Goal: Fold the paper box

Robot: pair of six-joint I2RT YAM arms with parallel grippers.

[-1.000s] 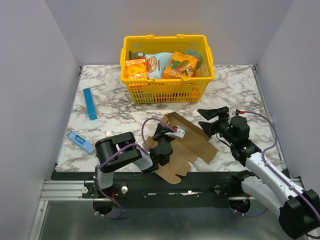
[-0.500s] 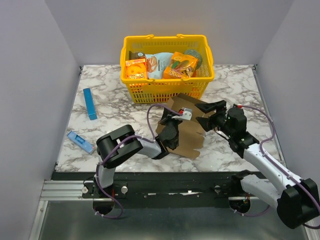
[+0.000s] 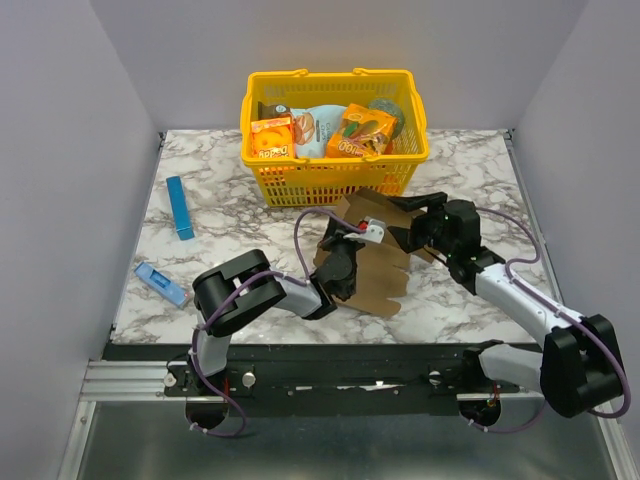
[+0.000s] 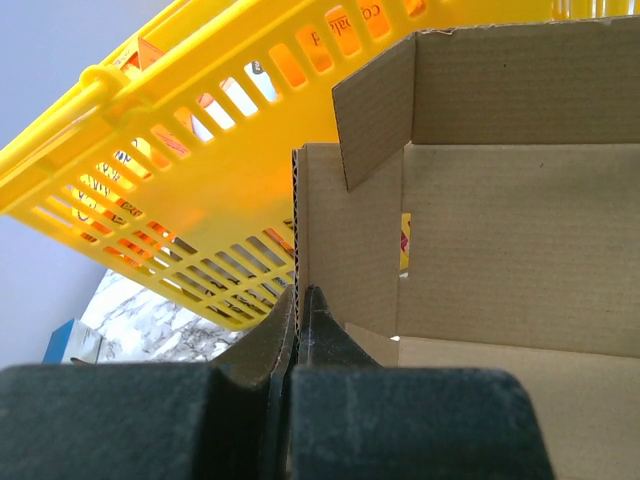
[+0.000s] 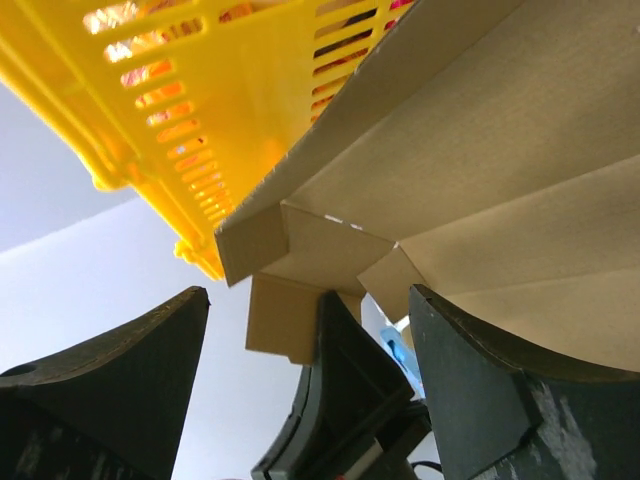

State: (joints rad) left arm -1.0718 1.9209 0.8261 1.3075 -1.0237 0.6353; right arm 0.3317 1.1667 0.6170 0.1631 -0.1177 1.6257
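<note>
The paper box [image 3: 375,272] is a brown cardboard sheet with flaps, held tilted up off the marble table just in front of the yellow basket. My left gripper [image 3: 340,262] is shut on its left wall; in the left wrist view the fingertips [image 4: 318,322] pinch that corrugated edge, with the box [image 4: 500,240] spreading to the right. My right gripper [image 3: 413,226] is open at the sheet's right side. In the right wrist view its jaws stand wide apart under the box [image 5: 480,170], with corner flaps hanging between them and touching neither.
The yellow basket [image 3: 330,182] with orange snack boxes stands right behind the cardboard. A slim blue box [image 3: 180,207] and a small light-blue item [image 3: 160,284] lie at the left. Grey walls close in both sides.
The left gripper lifted the already tilted cardboard higher from near the front edge and carried it toward the basket. The right gripper moved a little toward the basket and stayed at the sheet's right side.
</note>
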